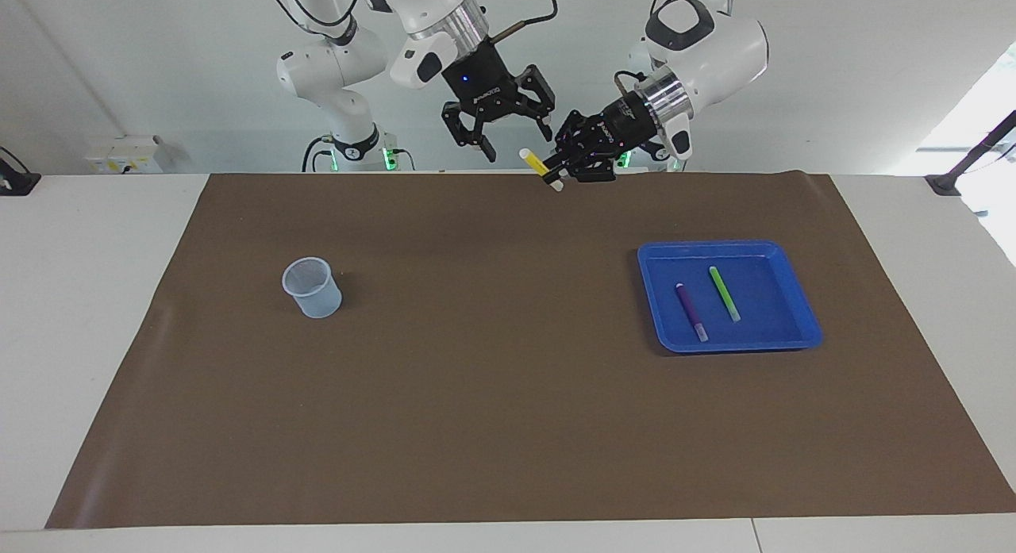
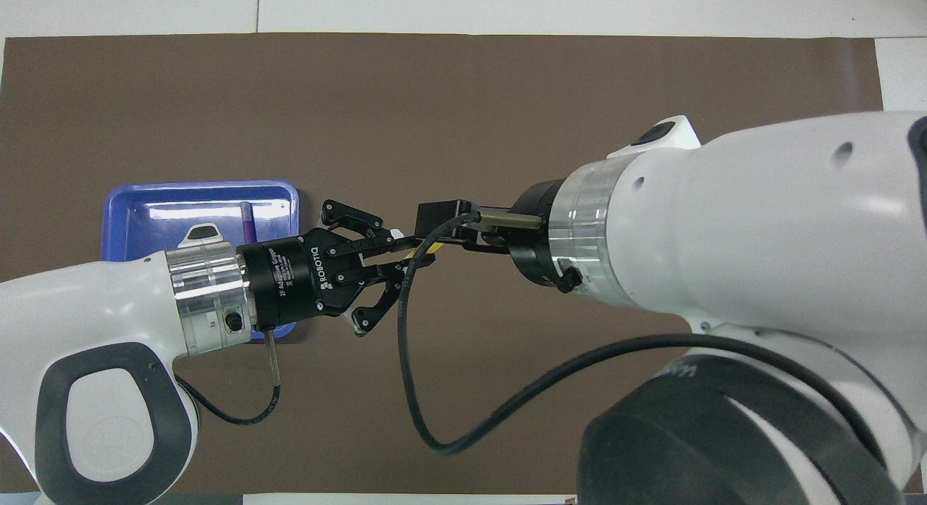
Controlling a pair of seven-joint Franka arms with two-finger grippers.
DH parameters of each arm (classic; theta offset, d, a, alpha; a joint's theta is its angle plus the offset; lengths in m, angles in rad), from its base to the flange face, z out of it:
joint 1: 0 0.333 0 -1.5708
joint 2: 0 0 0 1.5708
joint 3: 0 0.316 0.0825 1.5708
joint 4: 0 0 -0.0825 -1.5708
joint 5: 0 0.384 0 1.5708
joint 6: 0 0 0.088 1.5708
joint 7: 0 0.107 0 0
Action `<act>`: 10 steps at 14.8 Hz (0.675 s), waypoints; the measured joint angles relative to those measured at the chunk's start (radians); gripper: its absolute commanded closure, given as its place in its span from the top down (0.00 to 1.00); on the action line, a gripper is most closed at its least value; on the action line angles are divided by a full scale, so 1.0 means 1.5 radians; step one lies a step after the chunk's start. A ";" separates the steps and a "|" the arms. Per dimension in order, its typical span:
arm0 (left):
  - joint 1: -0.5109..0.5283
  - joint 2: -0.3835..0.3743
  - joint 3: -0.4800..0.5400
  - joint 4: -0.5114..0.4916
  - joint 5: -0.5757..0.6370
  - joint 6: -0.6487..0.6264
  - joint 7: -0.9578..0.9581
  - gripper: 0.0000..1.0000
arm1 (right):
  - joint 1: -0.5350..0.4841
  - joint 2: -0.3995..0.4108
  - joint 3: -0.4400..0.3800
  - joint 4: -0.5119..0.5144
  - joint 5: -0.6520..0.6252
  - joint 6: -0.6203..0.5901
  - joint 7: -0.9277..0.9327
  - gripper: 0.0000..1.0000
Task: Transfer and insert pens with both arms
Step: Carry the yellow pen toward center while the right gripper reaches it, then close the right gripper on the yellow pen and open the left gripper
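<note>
My left gripper (image 1: 562, 170) is shut on the yellow pen (image 1: 540, 167) and holds it tilted in the air over the middle of the mat. The pen's pale end points toward my right gripper (image 1: 516, 139), which hangs open just above that end, apart from it. In the overhead view the left gripper (image 2: 400, 253) shows with a bit of the yellow pen (image 2: 429, 252); the right gripper's fingers show beside the left gripper. The purple pen (image 1: 690, 311) and green pen (image 1: 724, 293) lie in the blue tray (image 1: 730, 245).
A translucent cup (image 1: 311, 287) stands upright on the brown mat (image 1: 492, 378) toward the right arm's end. The tray (image 2: 145, 193) and purple pen (image 2: 247, 222) show partly under the left arm. A slimmer white arm (image 1: 341, 101) stands at the back.
</note>
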State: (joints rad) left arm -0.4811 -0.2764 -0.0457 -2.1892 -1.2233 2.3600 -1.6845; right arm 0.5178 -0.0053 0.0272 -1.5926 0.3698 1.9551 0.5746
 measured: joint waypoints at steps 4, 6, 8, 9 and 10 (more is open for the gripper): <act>0.000 0.000 0.000 0.000 -0.001 0.001 -0.003 0.00 | 0.000 0.002 -0.001 0.000 -0.013 0.031 -0.026 0.75; 0.000 0.000 0.000 0.000 -0.002 0.001 -0.003 0.00 | 0.000 0.003 -0.001 0.000 -0.019 0.048 -0.028 0.70; 0.000 0.000 0.000 0.000 -0.003 0.001 -0.005 0.00 | 0.000 0.004 -0.001 0.000 -0.022 0.056 -0.028 0.67; 0.000 0.000 0.000 0.000 -0.004 0.001 -0.006 0.00 | 0.000 0.004 -0.001 -0.001 -0.023 0.058 -0.028 0.65; 0.000 0.000 0.000 0.000 -0.005 0.002 -0.008 0.00 | 0.000 0.004 -0.001 -0.002 -0.025 0.058 -0.028 0.57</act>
State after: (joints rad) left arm -0.4811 -0.2764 -0.0457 -2.1895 -1.2308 2.3628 -1.6962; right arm 0.5177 0.0009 0.0254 -1.5953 0.3322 2.0428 0.5330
